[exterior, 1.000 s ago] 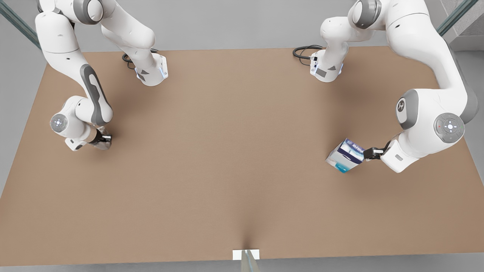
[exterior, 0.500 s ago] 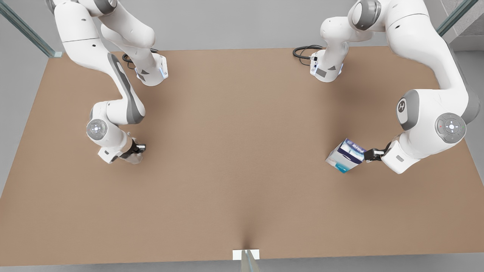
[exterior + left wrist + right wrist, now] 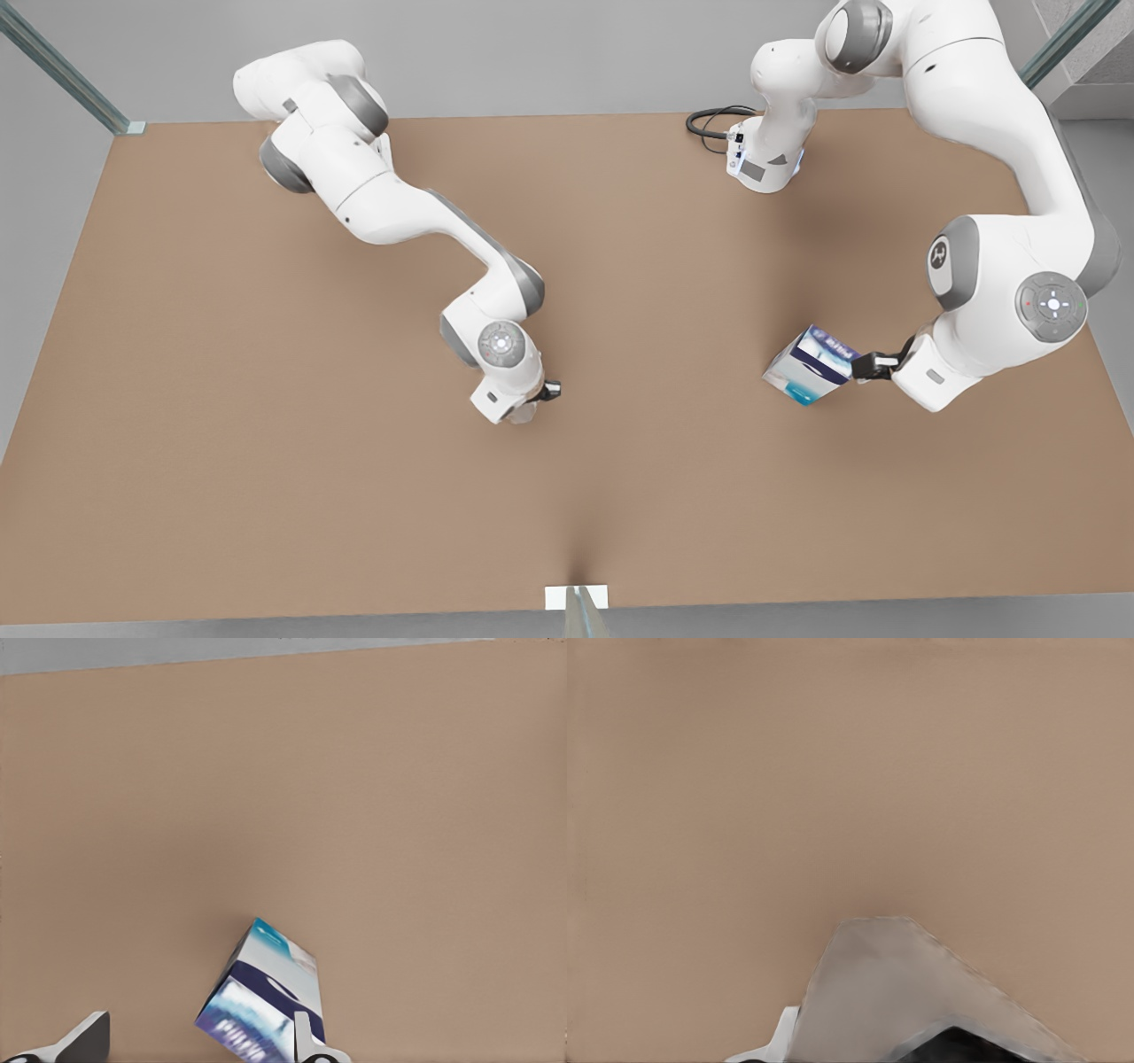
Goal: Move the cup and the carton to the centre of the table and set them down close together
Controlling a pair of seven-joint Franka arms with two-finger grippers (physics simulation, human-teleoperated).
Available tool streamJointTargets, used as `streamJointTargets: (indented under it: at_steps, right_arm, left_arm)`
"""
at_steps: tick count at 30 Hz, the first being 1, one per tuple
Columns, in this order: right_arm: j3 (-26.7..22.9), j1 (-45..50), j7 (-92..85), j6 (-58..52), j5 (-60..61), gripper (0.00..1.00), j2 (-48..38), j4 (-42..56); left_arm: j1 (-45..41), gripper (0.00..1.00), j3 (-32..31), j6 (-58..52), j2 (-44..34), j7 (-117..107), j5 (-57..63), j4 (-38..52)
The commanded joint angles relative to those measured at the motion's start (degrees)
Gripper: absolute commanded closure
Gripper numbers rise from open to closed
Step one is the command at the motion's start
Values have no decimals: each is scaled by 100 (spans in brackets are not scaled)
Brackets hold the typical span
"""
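Observation:
The silvery-grey cup [image 3: 895, 992] sits in my right gripper [image 3: 542, 392], which is shut on it near the middle of the brown table [image 3: 266, 461]; in the front view the cup [image 3: 524, 412] peeks out under the wrist. The white and blue carton [image 3: 808, 365] lies tilted at the front view's right. My left gripper [image 3: 873, 361] is at the carton's edge. In the left wrist view the carton [image 3: 257, 992] is seen with one finger [image 3: 303, 1036] in front of it and the other finger [image 3: 87, 1036] well apart, so that gripper [image 3: 195, 1032] is open.
Two white arm bases [image 3: 762, 164] stand at the table's far edge, with black cables [image 3: 709, 120] beside one. A small white bracket [image 3: 576, 596] sits at the near edge. Bare tabletop stretches between the cup and the carton.
My right arm has swung the cup from the front view's left edge of the table to near the centre. The left gripper and the carton have stayed where they were.

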Motion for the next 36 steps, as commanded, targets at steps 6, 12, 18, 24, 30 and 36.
streamJointTargets:
  at_steps: [6, 12, 18, 24, 30, 36]
  right_arm:
    - [-346, 423, 9, 407, -69, 79, 681, 1058]
    - [-390, 740, 9, 635, -43, 79, 831, 1093]
    - [-390, 784, 185, 688, -34, 17, 796, 1058]
    - [-407, 784, 317, 952, -34, 0, 769, 952]
    - [-407, 748, 334, 750, 590, 0, -197, 469]
    - [-671, -1694, -615, -304, 670, 0, -3677, -2774]
  left_arm:
    - [0, 0, 0, 0, -27, -10, 46, 0]
    - [0, 0, 9, 26, -70, -10, 55, -35]
    - [-9, 0, 9, 53, -79, -2, 64, -61]
    - [-44, 0, 9, 1002, -1477, -1732, -51, -2056]
    - [-53, 0, 0, 1099, -1310, -3983, -499, -2601]
    - [-53, 0, 9, 1459, -1345, -3983, -692, -3173]
